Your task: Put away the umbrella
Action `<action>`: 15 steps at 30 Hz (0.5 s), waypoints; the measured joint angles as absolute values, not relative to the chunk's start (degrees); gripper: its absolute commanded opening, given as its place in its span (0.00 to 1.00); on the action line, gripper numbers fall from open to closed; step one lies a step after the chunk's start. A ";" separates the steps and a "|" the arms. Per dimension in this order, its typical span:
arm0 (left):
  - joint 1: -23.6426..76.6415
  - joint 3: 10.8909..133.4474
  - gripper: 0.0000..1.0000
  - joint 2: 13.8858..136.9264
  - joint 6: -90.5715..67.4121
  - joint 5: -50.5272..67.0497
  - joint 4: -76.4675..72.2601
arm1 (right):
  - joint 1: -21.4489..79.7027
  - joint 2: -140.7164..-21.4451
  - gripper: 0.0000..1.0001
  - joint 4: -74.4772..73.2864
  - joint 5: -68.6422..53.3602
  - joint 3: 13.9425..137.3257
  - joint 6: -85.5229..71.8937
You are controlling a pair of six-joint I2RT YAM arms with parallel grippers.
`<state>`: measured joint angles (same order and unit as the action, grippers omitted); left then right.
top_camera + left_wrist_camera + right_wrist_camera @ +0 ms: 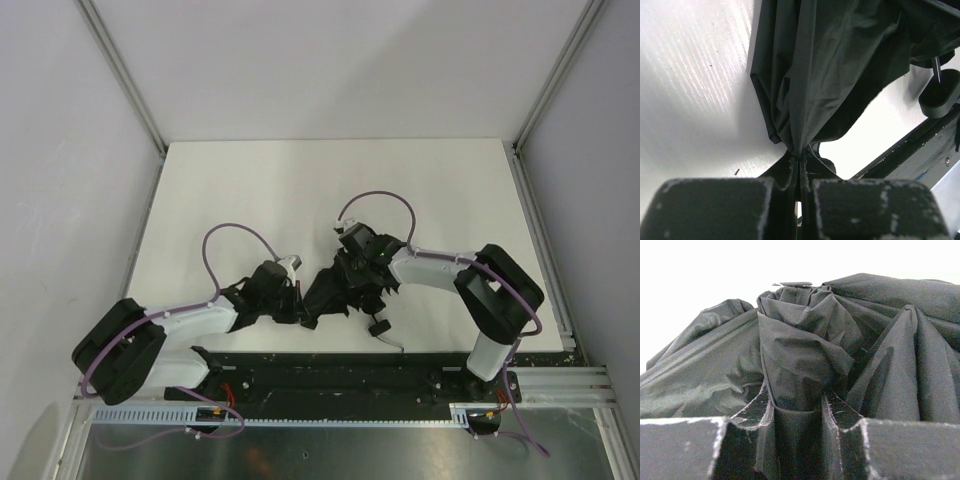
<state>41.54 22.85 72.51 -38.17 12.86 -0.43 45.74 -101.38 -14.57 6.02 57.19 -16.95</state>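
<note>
The black fabric umbrella point(328, 288) lies crumpled on the white table between my two grippers. My left gripper point(292, 298) is at its left end, shut on a pinched fold of the fabric point(800, 100). My right gripper point(362, 268) is at its upper right, shut on a thick bunch of the fabric point(800, 365). The umbrella's black handle point(380, 327) sticks out toward the near edge; it also shows in the left wrist view point(940, 92). The closure tab cannot be made out.
The black base rail point(340, 375) runs along the near edge, right below the handle. Grey walls and metal frame posts point(125, 80) bound the table on the left, right and back. The umbrella's wrist cord trails from the handle.
</note>
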 measured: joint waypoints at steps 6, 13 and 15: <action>40.95 22.83 0.00 72.29 -38.15 12.99 0.03 | 44.29 -96.88 0.00 -6.22 1.50 51.48 -16.16; 40.84 22.83 0.00 71.96 -38.00 14.48 0.84 | 37.98 -85.12 0.00 -4.93 -12.32 41.54 -15.35; 40.84 22.85 0.00 71.53 -37.95 15.09 1.28 | 35.90 -80.86 0.00 -5.69 -17.06 40.21 -15.70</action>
